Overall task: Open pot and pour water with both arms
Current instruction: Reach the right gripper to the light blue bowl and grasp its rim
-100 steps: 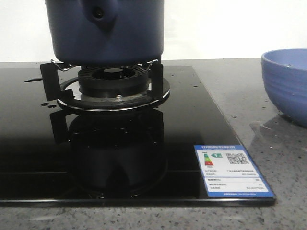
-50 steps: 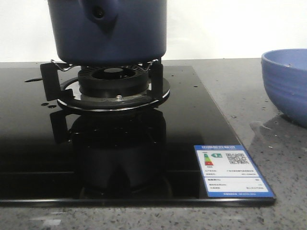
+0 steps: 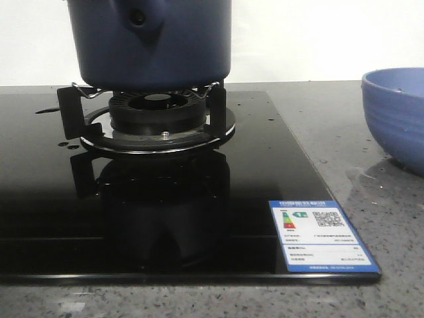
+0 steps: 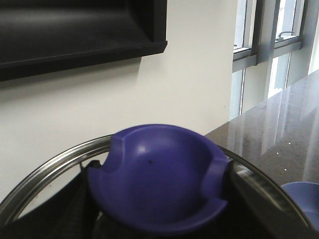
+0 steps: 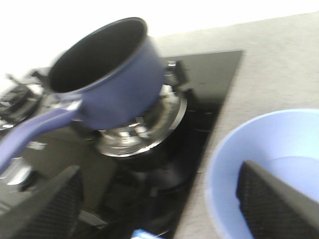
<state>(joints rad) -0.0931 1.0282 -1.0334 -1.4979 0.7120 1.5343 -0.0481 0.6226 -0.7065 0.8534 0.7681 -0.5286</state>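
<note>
Gripping the purple-blue lid knob (image 4: pixel 160 179), the left gripper (image 4: pixel 159 219) has its dark fingers (image 4: pixel 75 214) pressed against the knob's two sides, with the steel rim of the lid (image 4: pixel 45 172) curving around behind it. The right gripper (image 5: pixel 159 209) stands spread wide, one textured pad (image 5: pixel 47 204) over the black glass hob (image 3: pixel 265 152) and the other over the light-blue bowl (image 5: pixel 259 164); nothing sits between them.

Against the frame of a second ago, the pot (image 3: pixel 152 40) still sits on the burner in the front view, while the hob, the burner (image 3: pixel 158 109) and the bowl are unchanged.

The pot, dark navy and lidless, stands on the wire supports of the burner near the hob's far edge, its long handle (image 5: pixel 30 134) reaching out to one side. Its inside looks dark; whether it holds water cannot be told. The bowl rests on the grey speckled counter (image 3: pixel 371 192) just off the hob's right edge, holding what looks like a shallow pale pool. An energy label (image 3: pixel 323 236) sticks to the hob's near right corner.
</note>
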